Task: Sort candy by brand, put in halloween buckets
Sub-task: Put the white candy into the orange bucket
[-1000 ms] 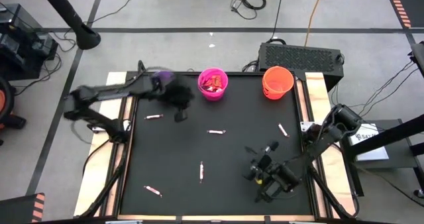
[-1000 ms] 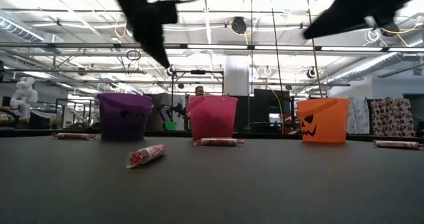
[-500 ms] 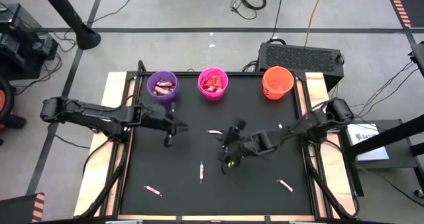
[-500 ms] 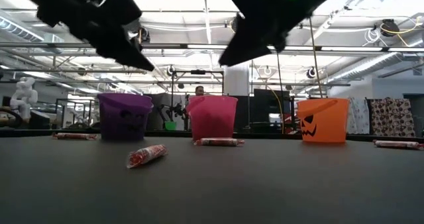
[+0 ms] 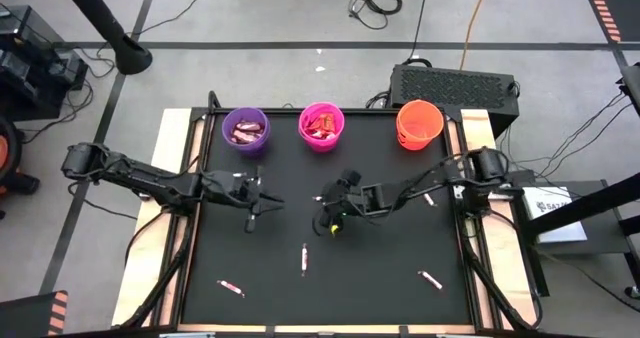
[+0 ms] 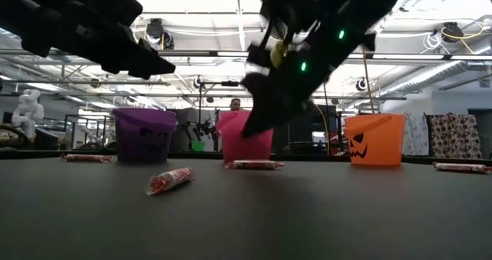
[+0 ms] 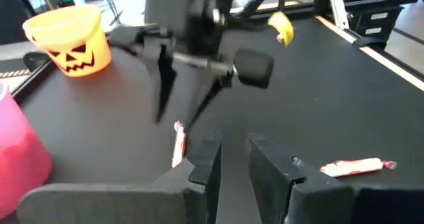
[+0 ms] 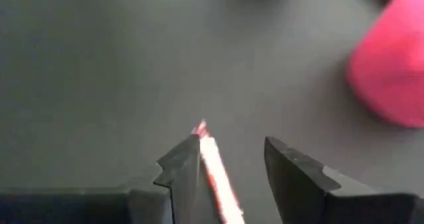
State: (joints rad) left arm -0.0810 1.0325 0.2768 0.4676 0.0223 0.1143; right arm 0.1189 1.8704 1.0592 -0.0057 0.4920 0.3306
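My right gripper (image 8: 228, 161) hangs open over a pale candy stick (image 8: 215, 164), which lies on the table below its fingers, touching neither. If I close off-centre, I judge the stick may skid out. My left gripper (image 7: 232, 159) waits nearby, narrowly open and empty.
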